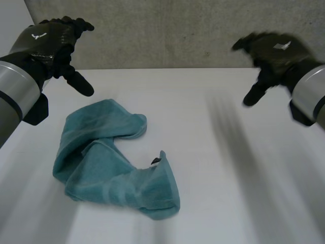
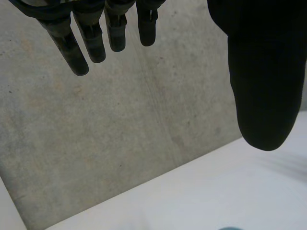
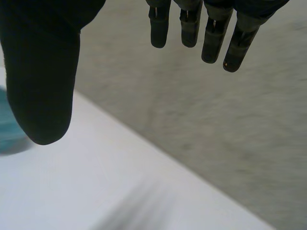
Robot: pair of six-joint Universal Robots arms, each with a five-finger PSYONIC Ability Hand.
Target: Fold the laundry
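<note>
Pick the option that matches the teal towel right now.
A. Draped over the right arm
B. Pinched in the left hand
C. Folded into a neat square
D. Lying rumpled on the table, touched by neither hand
D: the teal towel lies rumpled on the white table, while the left hand and the right hand hang open above the table, apart from the cloth.

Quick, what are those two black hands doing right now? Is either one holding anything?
Left hand: open, holding nothing.
Right hand: open, holding nothing.
The teal towel lies crumpled on the table, apart from both hands.
</note>
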